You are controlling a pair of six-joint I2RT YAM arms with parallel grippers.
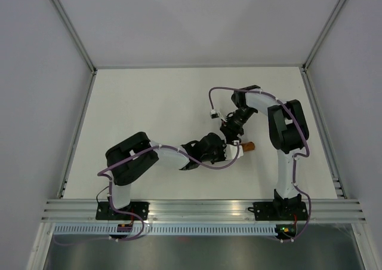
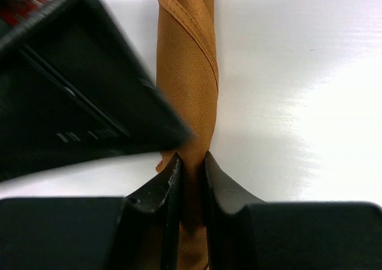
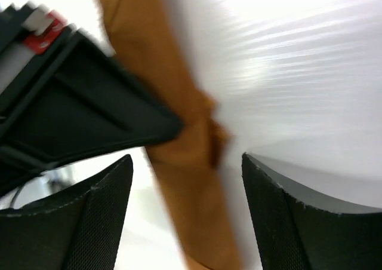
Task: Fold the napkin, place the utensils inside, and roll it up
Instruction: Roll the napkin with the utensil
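Napkin: we find it rolled into a narrow tube, a hemmed edge spiralling round it. It lies on the white surface, right of centre, between the two arms.

Left hand: clamped on the roll, a finger pressed to each side.

Right hand: fingers spread wide, straddling the roll just beside the left hand. The view is blurred and we see no contact.

From above, only a short orange end shows.
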